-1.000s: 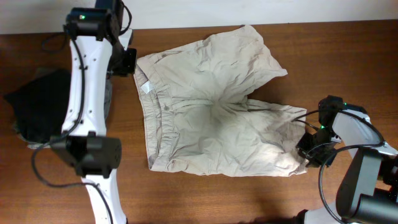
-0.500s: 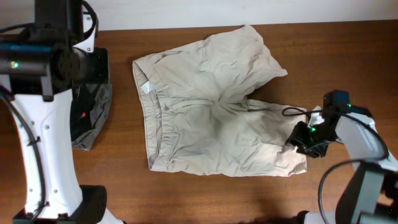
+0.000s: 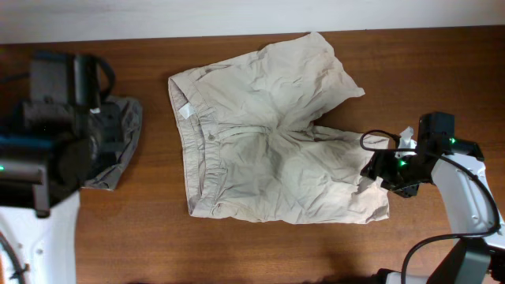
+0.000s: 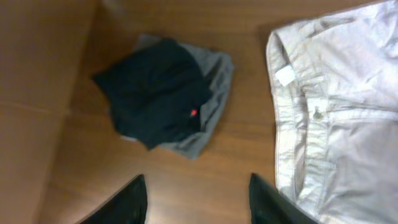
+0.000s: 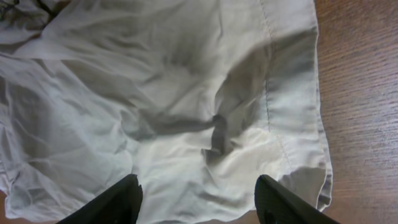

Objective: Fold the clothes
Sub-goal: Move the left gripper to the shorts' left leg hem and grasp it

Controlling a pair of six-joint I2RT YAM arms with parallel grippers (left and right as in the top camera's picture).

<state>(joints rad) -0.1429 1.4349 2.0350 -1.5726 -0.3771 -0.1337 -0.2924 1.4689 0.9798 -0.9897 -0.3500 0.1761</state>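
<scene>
I see shorts [image 3: 268, 134] spread flat on counter [image 3: 442, 71], wrinkled, waistband toward left arm, legs toward right arm. Inside waistband: white label [image 4: 285, 76], button [image 4: 317, 113] just below it. My right claw [image 5: 199, 202] wide open, nothing gripped, above hem corner of lower leg in overhead view; whether fingers touch cloth, I cannot tell. My left claw [image 4: 199, 205] wide open too, empty, above bare wood between waistband and black garment [image 4: 149, 102], which lies on grey garment [image 4: 214, 93], apart from shorts.
</scene>
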